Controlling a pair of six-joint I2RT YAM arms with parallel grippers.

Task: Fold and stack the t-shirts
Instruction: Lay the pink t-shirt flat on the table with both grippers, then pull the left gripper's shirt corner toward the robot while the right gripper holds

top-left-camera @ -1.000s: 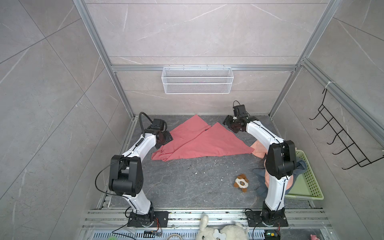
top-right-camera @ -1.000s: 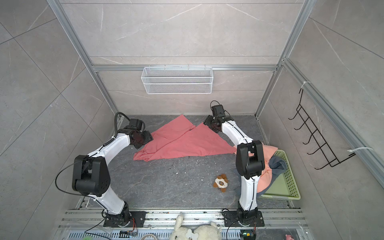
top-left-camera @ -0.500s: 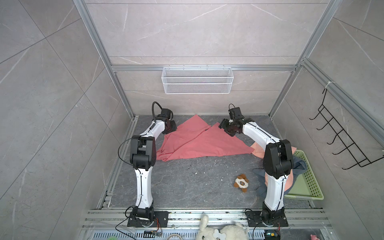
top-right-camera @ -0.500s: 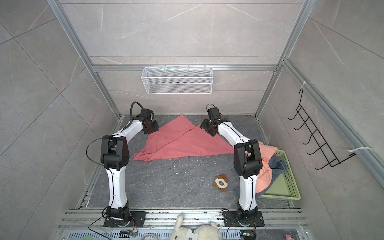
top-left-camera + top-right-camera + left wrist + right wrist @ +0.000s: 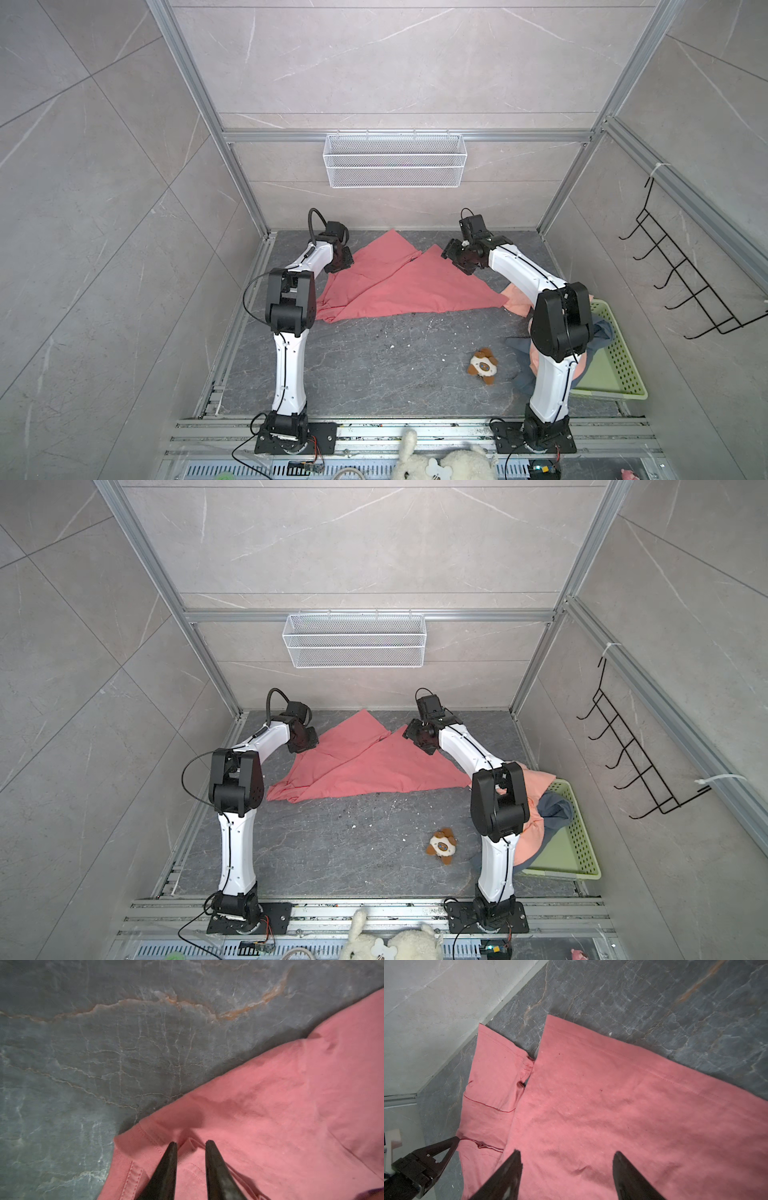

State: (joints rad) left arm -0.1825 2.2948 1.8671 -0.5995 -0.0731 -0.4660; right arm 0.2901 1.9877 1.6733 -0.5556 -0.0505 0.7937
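Dark grey marbled tabletop carries three t-shirts. One coral-red t-shirt lies spread toward 12 o'clock in both top views. One peach t-shirt and one blue-grey t-shirt spill over the single green basket at 4 o'clock. One small plush toy sits at 5 o'clock. The left gripper, at the coral shirt's 10 o'clock edge, has its fingers drawn close, still closing just over the cloth. The right gripper, at 1 o'clock, stands spread wide over the fabric.
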